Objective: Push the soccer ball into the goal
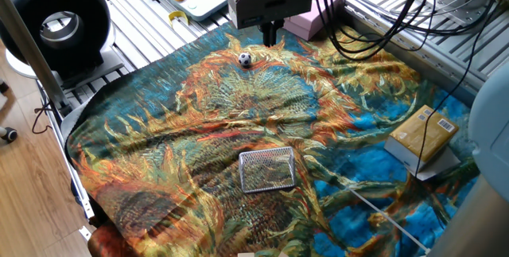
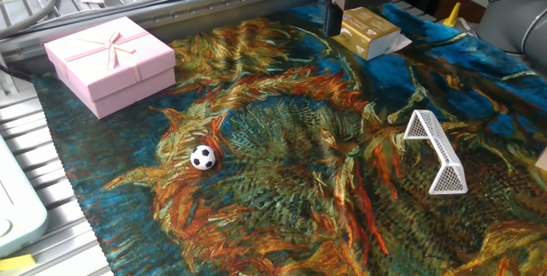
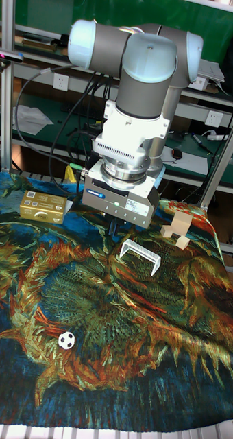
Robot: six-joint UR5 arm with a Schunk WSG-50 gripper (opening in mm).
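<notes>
The soccer ball (image 1: 245,60), tiny and black-and-white, rests on the painted cloth; it also shows in the other fixed view (image 2: 202,157) and the tall view (image 3: 66,339). The goal (image 1: 266,169), a small silver-white mesh frame, stands well apart from the ball (image 2: 438,150) (image 3: 140,254), with open cloth between them. My gripper (image 1: 270,36) hangs above the cloth, a little right of and behind the ball in this view, not touching it. Its dark fingers (image 2: 333,21) look pressed together with nothing in them. In the tall view the gripper (image 3: 120,230) hovers over the goal's far side.
A pink gift box (image 2: 111,62) sits at the cloth's edge beyond the ball. A tan cardboard box (image 2: 369,31) lies at the right side of the cloth. Wooden blocks (image 3: 177,230) stand near the goal. Cables (image 1: 374,18) hang behind the arm.
</notes>
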